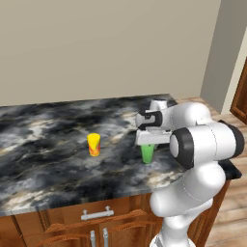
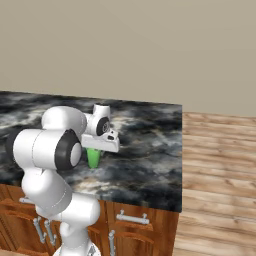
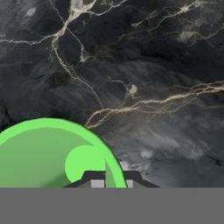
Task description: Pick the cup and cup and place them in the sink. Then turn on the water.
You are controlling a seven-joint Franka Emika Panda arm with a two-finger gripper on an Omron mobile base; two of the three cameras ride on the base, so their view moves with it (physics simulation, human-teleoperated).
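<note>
Green cup point(image 1: 147, 153) stands upright on the marble worktop point(image 1: 48, 144), mouth up. The tool point(image 3: 108, 177) sits directly above, pinching its rim. Yellow cup point(image 1: 93, 144) stands well apart.

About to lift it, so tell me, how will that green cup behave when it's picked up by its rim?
The green cup narrows toward its base, so it probably tips easily if nudged. It looks rigid, smooth and empty, so likely light but slippery. The gripper pinches one wall at the rim, so it may swing.
</note>
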